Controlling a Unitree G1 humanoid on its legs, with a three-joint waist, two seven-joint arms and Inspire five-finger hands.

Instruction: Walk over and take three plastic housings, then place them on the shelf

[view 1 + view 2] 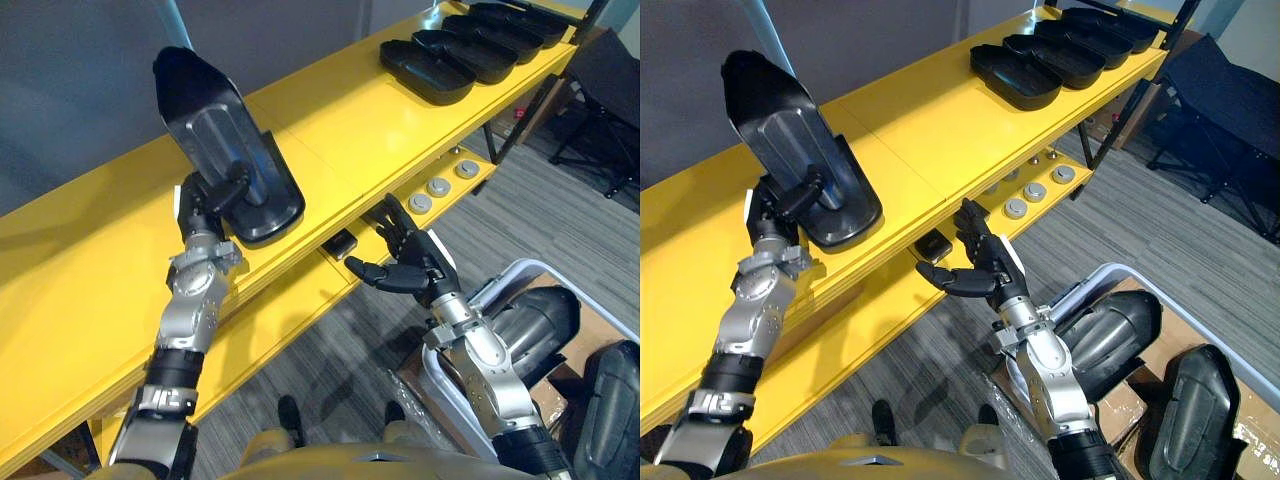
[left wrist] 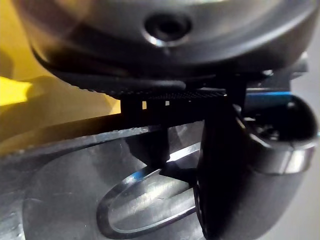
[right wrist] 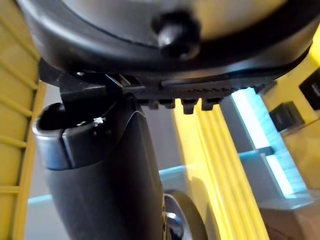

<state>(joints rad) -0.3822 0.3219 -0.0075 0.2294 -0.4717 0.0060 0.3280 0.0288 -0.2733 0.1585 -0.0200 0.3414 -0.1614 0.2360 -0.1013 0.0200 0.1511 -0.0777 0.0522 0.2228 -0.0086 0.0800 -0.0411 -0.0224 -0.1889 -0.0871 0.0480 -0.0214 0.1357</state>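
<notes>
My left hand (image 1: 213,196) is shut on a black plastic housing (image 1: 222,142), holding it tilted with its lower end just above the top board of the yellow shelf (image 1: 90,250). The same housing (image 2: 125,200) lies right against that hand in the left wrist view. Several more black housings (image 1: 470,45) lie in a row at the far right end of the top board. My right hand (image 1: 405,260) hangs open and empty in front of the shelf's lower board. Other dark housings (image 1: 535,320) sit in a white bin (image 1: 500,285) at my lower right.
Round metal parts (image 1: 438,187) and a small black block (image 1: 341,243) rest on the lower yellow board. Cardboard lies inside the bin. A black folding stand (image 1: 600,90) is at the far right on the grey carpet.
</notes>
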